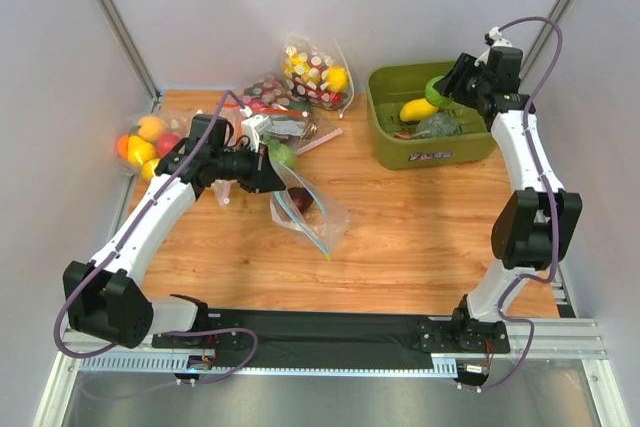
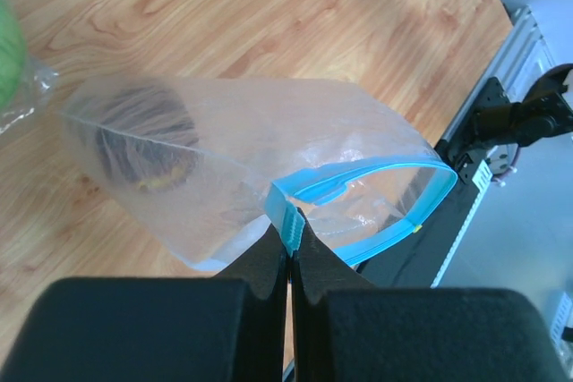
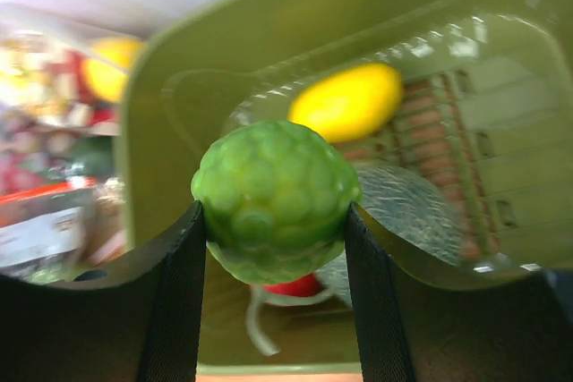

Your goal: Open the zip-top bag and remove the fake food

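The zip-top bag [image 1: 312, 212] with the teal zipper hangs open from my left gripper [image 1: 272, 175], which is shut on the zipper strip's end [image 2: 288, 214]. The bag's mouth [image 2: 394, 194] gapes, and a dark purple piece [image 2: 143, 136] lies inside. My right gripper [image 1: 440, 89] is shut on a bumpy green ball [image 3: 276, 199] and holds it above the green bin [image 1: 384, 142]. In the bin lie a yellow lemon [image 3: 349, 100], a grey-green leafy piece [image 3: 407, 207] and a red ball [image 3: 297, 286].
A polka-dot bag [image 1: 316, 71] and a clear bag with a pink zipper [image 1: 290, 127] lie at the back. A bag of orange and yellow fruit [image 1: 143, 141] sits at the far left. A green piece [image 1: 285, 154] lies beside my left gripper.
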